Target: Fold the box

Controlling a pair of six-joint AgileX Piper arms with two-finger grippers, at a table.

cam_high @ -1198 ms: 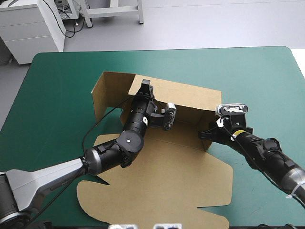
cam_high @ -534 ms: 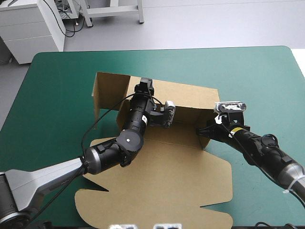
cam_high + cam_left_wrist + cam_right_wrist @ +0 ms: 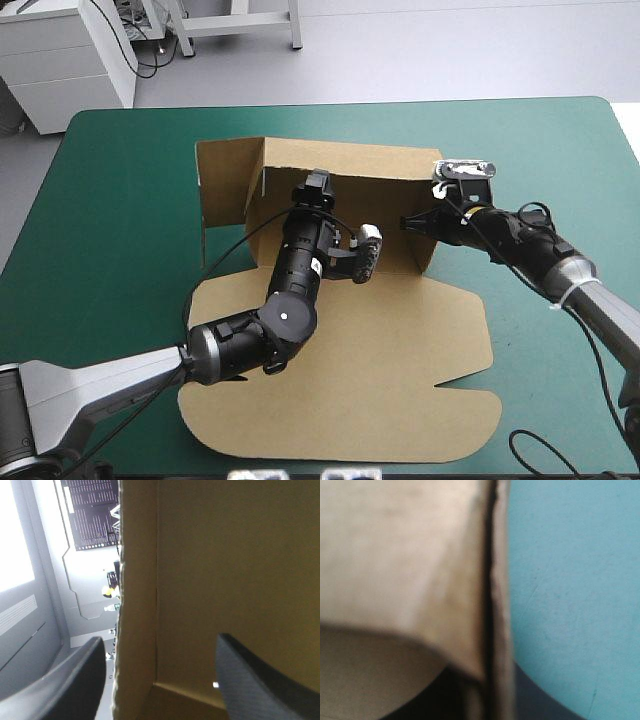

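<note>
The box (image 3: pixel 400 340) has slid farther back, its wall more upright

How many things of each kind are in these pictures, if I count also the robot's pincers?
Brown cardboard box: 1
Black fin-shaped pincers: 2, the left pincer and the right pincer
Teal-green table cover: 1
Total: 4
</note>
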